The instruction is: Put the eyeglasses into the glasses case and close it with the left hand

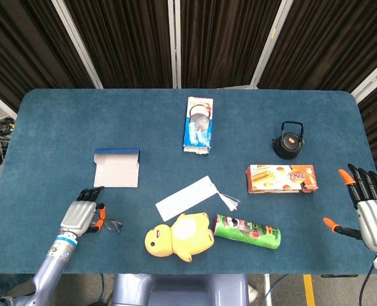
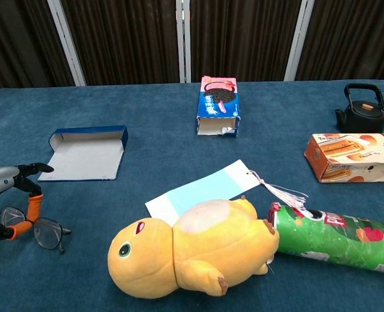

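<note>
My left robot hand [image 2: 6,195] pinches the thin wire-framed eyeglasses [image 2: 39,227] at the table's near left, nearer than the open blue glasses case [image 2: 88,153]. My right robot hand [image 1: 367,207], seen only overhead, is spread, holding nothing. No label is legible.

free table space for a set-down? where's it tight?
Bare cloth between the open glasses case and the cookie box, also the far left corner. Crowded front-centre: paper tag, plush duck and chip can nearly touch.
</note>
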